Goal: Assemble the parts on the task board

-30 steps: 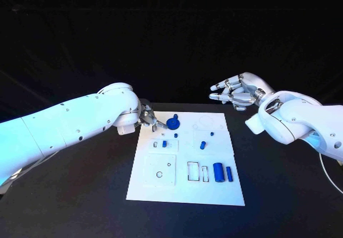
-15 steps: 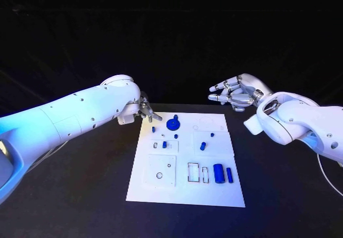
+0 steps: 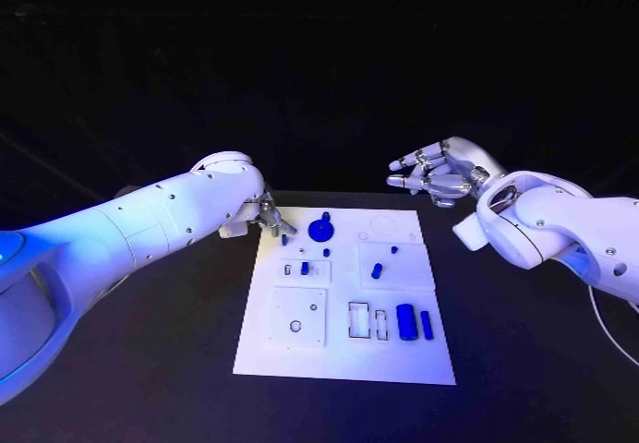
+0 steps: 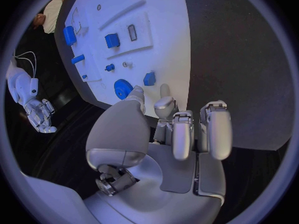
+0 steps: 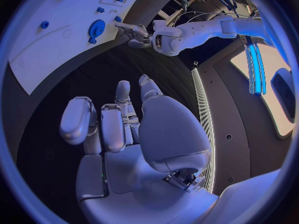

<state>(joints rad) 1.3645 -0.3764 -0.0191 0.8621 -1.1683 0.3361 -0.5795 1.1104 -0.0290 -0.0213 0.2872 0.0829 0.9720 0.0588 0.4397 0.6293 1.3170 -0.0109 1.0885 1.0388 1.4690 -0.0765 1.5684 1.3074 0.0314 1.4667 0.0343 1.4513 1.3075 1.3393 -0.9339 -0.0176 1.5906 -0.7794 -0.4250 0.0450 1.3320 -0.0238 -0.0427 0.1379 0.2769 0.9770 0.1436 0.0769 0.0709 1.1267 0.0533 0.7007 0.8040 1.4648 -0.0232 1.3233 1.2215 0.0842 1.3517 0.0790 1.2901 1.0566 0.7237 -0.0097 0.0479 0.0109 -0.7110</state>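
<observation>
Beside the left robot hand [image 3: 271, 218], which holds nothing with fingers apart, sits a blue gear [image 3: 321, 229] on the task board [image 3: 346, 351]. Far off, the right robot hand [image 3: 437, 175] hangs empty, fingers loosely spread.

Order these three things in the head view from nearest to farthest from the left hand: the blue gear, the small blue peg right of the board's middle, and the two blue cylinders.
1. The blue gear, at the task board's far edge, just beside the left hand.
2. The small blue peg, right of the board's middle.
3. The two blue cylinders, on the board's right side, toward its near end.
</observation>
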